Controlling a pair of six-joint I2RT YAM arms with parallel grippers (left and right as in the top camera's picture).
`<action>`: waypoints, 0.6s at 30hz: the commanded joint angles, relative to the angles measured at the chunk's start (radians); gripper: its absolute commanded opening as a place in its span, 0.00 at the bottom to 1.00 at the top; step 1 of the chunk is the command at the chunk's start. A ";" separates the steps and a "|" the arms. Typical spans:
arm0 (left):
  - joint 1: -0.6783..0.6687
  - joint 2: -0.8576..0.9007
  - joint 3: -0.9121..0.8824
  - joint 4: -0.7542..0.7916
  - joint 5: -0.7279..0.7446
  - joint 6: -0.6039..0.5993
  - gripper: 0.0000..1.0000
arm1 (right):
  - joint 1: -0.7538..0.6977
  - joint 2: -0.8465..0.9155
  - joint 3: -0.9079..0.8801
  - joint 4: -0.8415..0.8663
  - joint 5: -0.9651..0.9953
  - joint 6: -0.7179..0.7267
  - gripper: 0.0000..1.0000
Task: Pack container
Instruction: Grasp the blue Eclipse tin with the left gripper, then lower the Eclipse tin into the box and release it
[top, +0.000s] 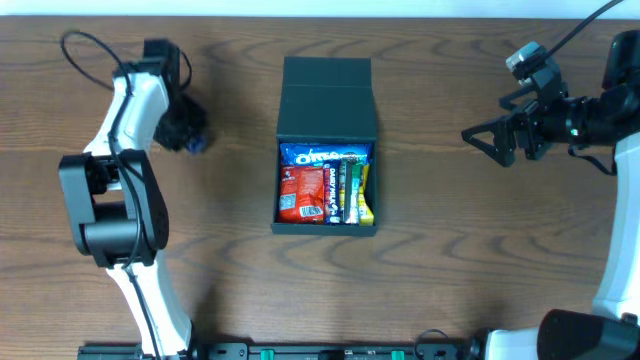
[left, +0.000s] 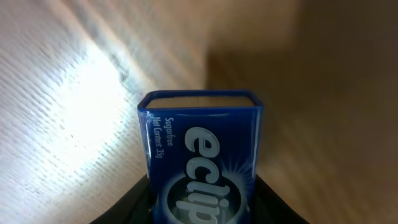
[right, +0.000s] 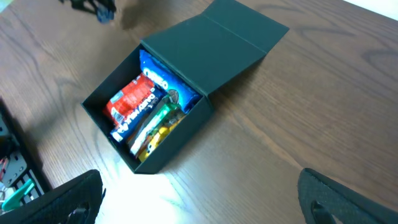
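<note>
Gripping the blue mint tin for packing, the left claw is hanging left of the open container sitting central on the tabletop; the right claw is hanging wide, empty.

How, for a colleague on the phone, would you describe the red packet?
Find the open dark container centred on the table. In its left half, beside the blue Oreo pack, lies the red packet: the only red item, wider than the slim bars to its right.
</note>
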 joint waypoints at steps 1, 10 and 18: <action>-0.031 -0.006 0.119 -0.043 -0.017 0.063 0.09 | 0.008 0.006 0.008 0.003 -0.013 0.000 0.99; -0.319 -0.010 0.244 -0.189 -0.019 0.145 0.06 | 0.008 0.006 0.008 0.002 -0.013 0.000 0.99; -0.544 -0.010 0.243 -0.321 -0.130 0.235 0.06 | 0.008 0.006 0.008 0.002 -0.013 0.000 0.99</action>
